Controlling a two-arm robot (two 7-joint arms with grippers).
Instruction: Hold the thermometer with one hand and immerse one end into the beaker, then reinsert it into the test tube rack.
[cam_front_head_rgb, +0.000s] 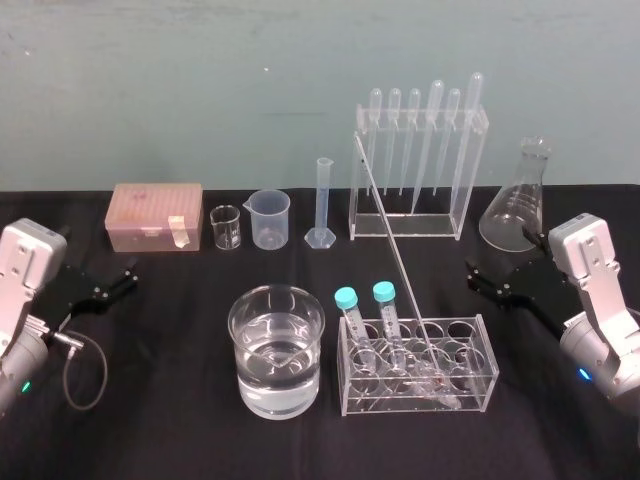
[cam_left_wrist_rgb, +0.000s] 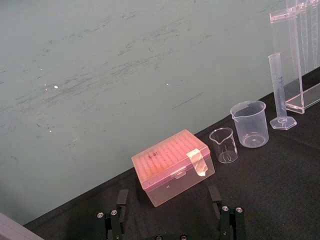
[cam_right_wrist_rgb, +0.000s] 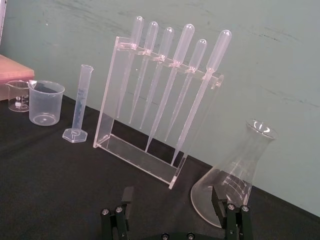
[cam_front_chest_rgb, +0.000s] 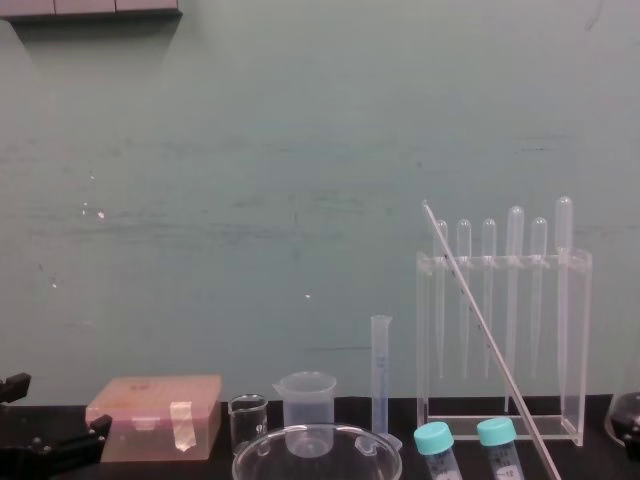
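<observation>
Fingers (cam_left_wrist_rgb: 121, 202) of left gripper (cam_front_head_rgb: 122, 278) spread apart, pinching nothing; fingers (cam_right_wrist_rgb: 127, 197) of right gripper (cam_front_head_rgb: 478, 277) likewise spread and empty. Probably kept open for closing on the stem with no extra move.

Thermometer (cam_front_head_rgb: 398, 255) lodged in tube rack (cam_front_head_rgb: 480, 372), low end down in a hole in the right half, stem slanting up toward eleven o'clock in the head view. Leaning rather than upright, most likely from being far longer than the rack is tall, propped only by the hole's rim. Upper stem bare and free, the natural place for a grip.

Two blue-capped tubes (cam_front_head_rgb: 384, 300) in the same rack, at nine o'clock of the thermometer's foot, close under the slanted stem. Worth drawing out along the slant to avoid knocking them.

Beaker (cam_front_head_rgb: 240, 345) at nine o'clock of the rack, just beside it, part filled with water. Set close, seemingly to keep the carry short.

Dropper stand (cam_front_head_rgb: 465, 190) at twelve o'clock, behind the rack and apart from it. Thermometer's top crossing its left post in the head view; touching or not, impossible to tell.

Right gripper low at two o'clock of the rack, near it, so judged the handier one. Left gripper low at ten o'clock of the beaker, well apart, seemingly parked.
</observation>
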